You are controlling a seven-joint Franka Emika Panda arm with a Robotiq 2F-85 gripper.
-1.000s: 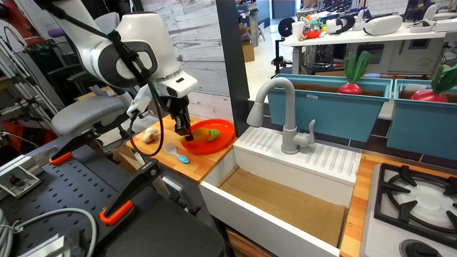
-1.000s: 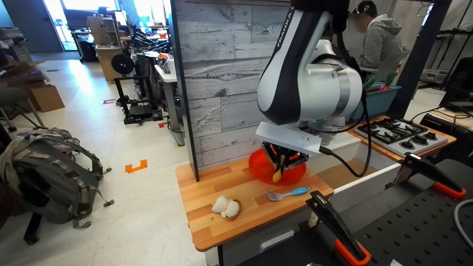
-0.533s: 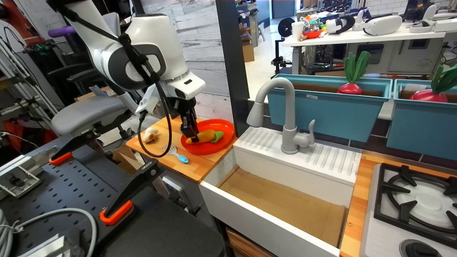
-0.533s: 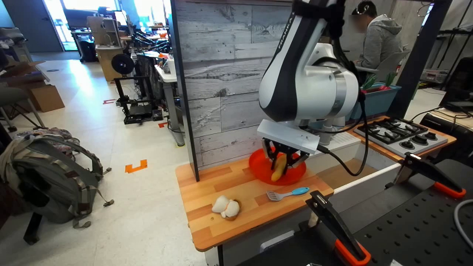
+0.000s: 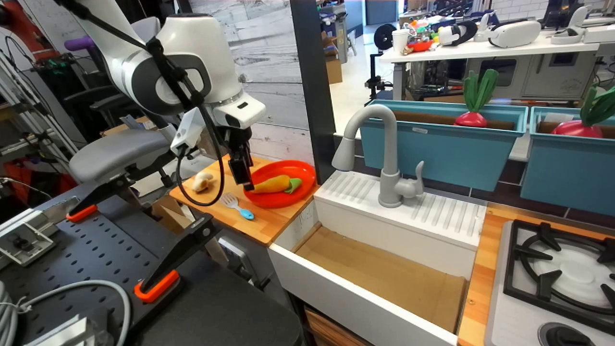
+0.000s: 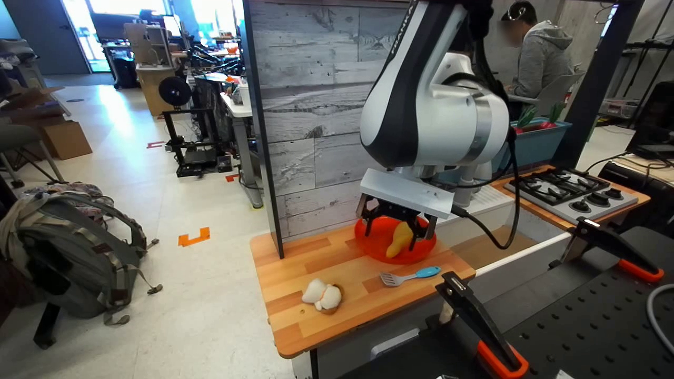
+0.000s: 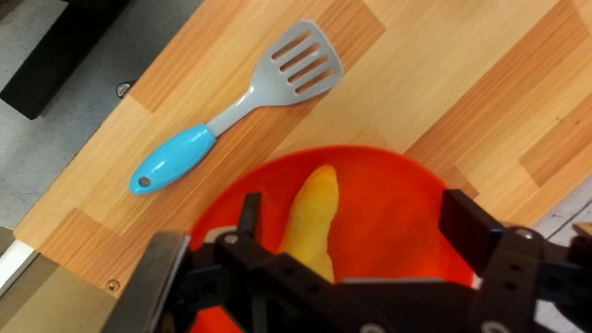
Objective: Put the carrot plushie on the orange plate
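The elongated yellow-orange carrot plushie (image 7: pixel 314 217) lies on the round orange-red plastic plate (image 7: pixel 388 217), roughly crosswise to the closing line of the spread, unloaded black end effector (image 7: pixel 355 210).

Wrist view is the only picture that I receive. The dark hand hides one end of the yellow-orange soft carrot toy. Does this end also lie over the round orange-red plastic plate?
Observer: Yes: in an exterior view, the green leafy end of the carrot toy shows inside the rim of the plate.
Operator: Does the light wooden board hold something outside my picture?
Observer: Yes, a whitish, rounded object lies toward its end away from the white sink.
Operator: And by the sink, something tall?
Observer: Yes, a light-grey, curved faucet stands there.
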